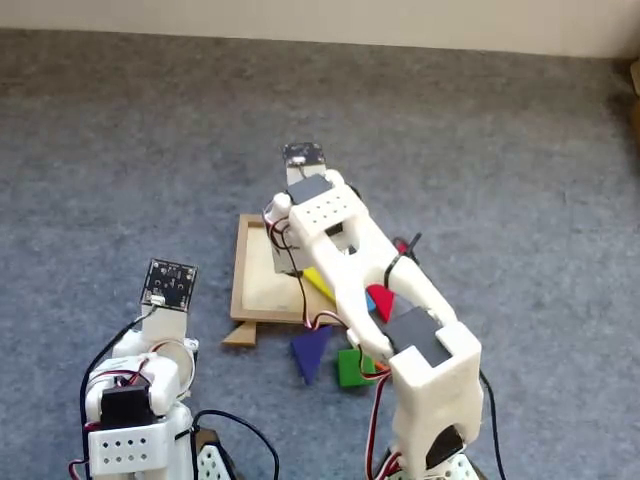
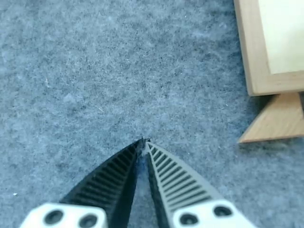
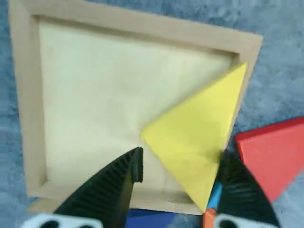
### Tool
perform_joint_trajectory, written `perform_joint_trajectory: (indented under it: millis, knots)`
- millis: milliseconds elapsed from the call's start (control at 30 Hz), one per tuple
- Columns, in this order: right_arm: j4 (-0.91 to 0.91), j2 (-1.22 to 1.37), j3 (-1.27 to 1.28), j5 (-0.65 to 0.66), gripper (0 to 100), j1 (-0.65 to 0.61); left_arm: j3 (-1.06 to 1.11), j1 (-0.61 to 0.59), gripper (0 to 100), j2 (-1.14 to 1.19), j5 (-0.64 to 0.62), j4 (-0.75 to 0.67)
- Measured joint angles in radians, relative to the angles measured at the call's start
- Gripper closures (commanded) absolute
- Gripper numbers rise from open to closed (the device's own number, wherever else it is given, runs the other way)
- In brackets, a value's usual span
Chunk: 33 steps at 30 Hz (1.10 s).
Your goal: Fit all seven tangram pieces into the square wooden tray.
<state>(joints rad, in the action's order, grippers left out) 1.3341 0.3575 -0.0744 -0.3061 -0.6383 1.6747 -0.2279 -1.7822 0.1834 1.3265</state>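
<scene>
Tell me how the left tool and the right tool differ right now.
The left tool is shut, its tips meeting; the right tool is open. The left tool is over bare carpet beside a corner of the tray; the right tool is over the tray itself, straddling the yellow triangle. Both point downward.

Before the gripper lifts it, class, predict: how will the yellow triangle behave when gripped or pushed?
The yellow triangle looks rigid, with crisp edges: it likely won't flex. Flat, so it should slide, not roll. Lying over the tray rim, it may tip.
</scene>
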Motion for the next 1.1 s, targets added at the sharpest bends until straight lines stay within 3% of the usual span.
perform_joint_trajectory:
  millis: [500,1100]
  knots:
    - [0.008,0.018,-0.035,0.048,97.4,0.1,0.0,0.0,99,0.0,0.0,0.0]
    - [-0.075,0.086,0.003,0.054,97.5,0.048,0.0,0.0,99,0.0,0.0,0.0]
